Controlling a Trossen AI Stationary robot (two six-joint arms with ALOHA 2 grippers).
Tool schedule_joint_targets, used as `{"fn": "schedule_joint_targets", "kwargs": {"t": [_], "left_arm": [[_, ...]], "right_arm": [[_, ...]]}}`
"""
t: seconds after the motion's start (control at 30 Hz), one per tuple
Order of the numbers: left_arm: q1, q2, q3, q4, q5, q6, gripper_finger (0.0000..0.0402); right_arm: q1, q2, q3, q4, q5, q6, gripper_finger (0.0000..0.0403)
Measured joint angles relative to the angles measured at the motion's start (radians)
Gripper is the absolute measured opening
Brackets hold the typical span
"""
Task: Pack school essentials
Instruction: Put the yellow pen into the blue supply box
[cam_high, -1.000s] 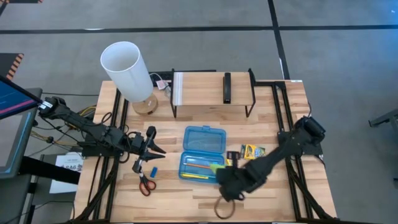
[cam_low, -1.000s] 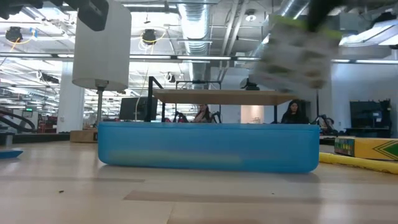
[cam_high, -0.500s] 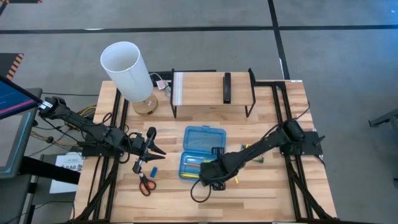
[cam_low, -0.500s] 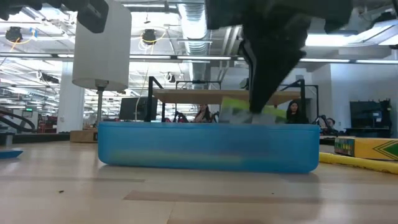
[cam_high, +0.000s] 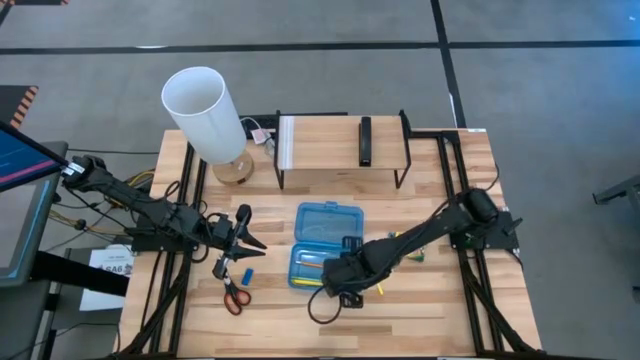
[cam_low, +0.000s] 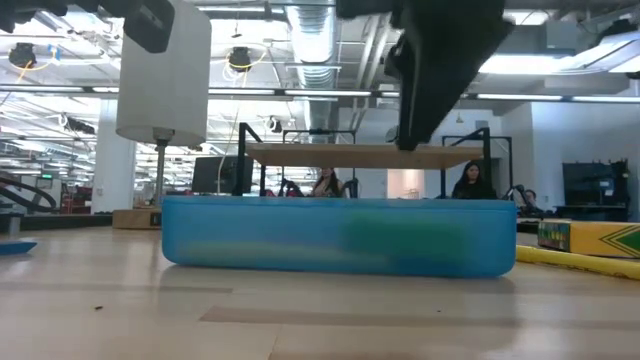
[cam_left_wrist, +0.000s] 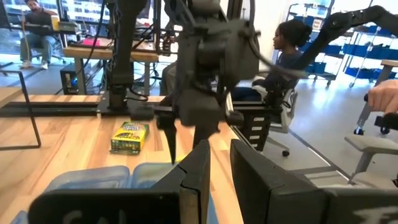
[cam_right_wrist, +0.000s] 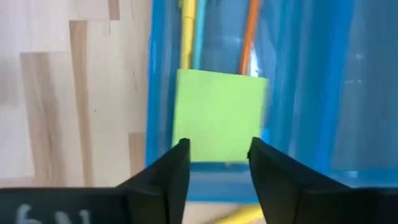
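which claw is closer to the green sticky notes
Right. The right claw hangs open just above the sticky notes in the blue case; the left claw waits beside the case.

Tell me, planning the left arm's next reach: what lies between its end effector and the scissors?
In the high view, only the small blue eraser lies between the left end effector and scissors.
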Motion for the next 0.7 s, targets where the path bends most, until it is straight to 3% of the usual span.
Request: {"fn": "schedule_joint_targets", "kwargs": {"t": [0.2,0.47,0.7], "left_arm": [[0.000,0.000,0.000,-0.008,-0.002,-0.016,0.0050],[0.000,0.000,0.000,0.007,-0.006,-0.016,0.0050],[0.000,0.000,0.000,0.018,-0.009,-0.016,0.0050]], "right_arm": [[0.054,-0.124,-0.106,-0.013,0.096,0.115,0.0195],[0.124,-0.351,-0.536,0.286,0.197,0.391,0.0178],[0.109,-0.345,-0.701,0.427,0.215,0.531,0.0178]]}}
